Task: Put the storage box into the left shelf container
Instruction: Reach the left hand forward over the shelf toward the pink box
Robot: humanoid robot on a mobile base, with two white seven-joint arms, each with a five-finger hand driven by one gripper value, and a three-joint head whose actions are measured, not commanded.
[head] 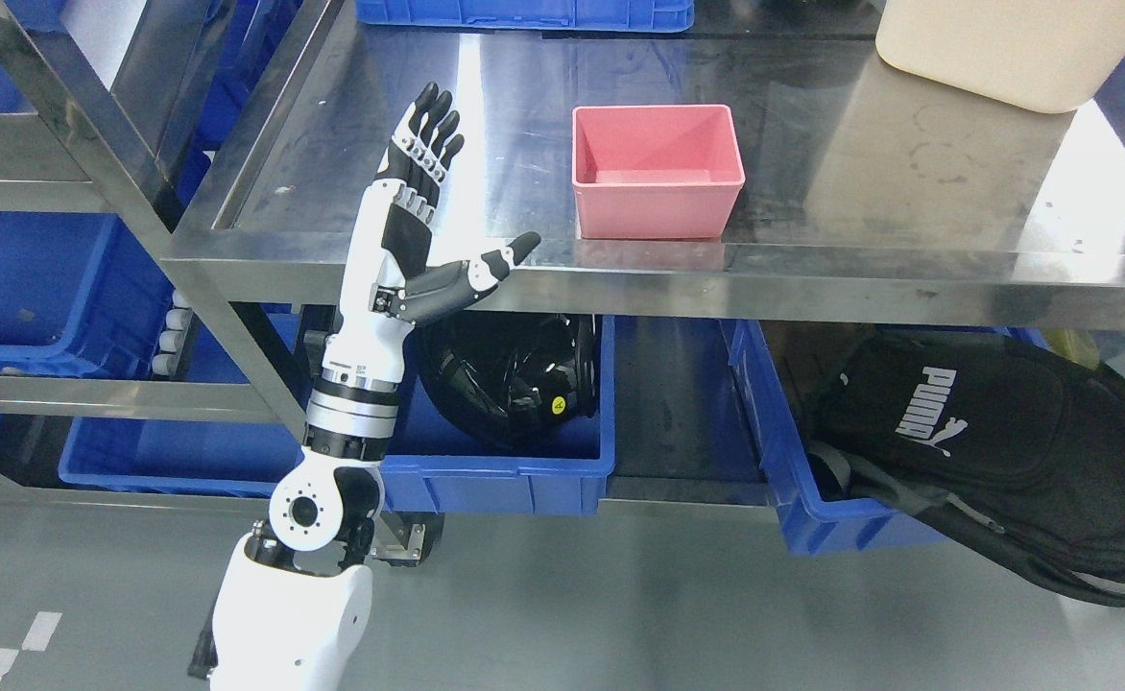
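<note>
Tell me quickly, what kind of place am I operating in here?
Likely a storeroom or workshop storage area: a stainless steel shelf carries a pink storage box, blue plastic crates sit underneath, one holding a black helmet, another a black backpack. The left hand hovers open over the shelf.

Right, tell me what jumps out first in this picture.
The pink storage box sits empty near the front edge of the steel shelf. Left of it, the left hand is raised, fingers spread, holding nothing. A black Puma backpack spills from a blue bin at lower right.
</note>
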